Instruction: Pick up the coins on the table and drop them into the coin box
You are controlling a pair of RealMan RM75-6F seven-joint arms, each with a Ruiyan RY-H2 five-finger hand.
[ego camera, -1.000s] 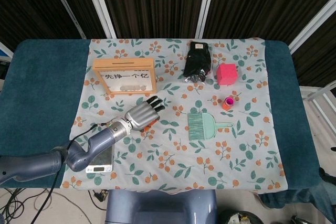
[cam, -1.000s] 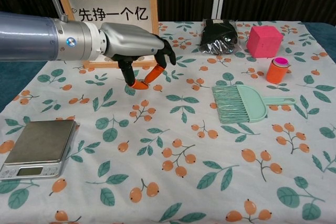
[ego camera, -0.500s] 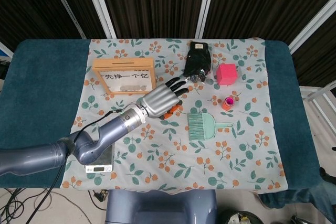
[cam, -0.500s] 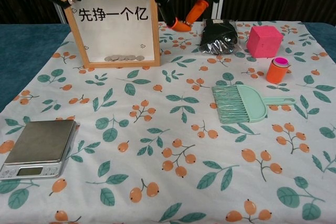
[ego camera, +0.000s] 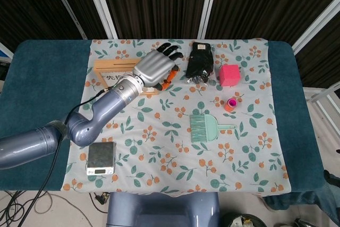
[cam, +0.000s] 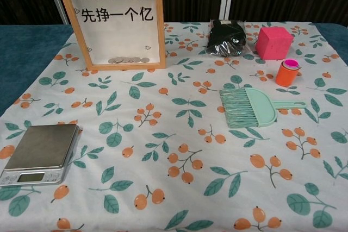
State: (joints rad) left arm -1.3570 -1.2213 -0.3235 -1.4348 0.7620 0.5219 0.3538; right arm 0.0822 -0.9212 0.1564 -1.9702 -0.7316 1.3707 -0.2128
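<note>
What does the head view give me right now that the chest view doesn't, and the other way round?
Only the head view shows the left hand, raised over the coin box's right end, fingers spread toward the black bag; whether it holds a coin cannot be told. Only the chest view shows the box's printed front and the coins lying inside at its bottom. Both show the scale, green brush, pink cube and orange cup. The right hand appears in neither.
</note>
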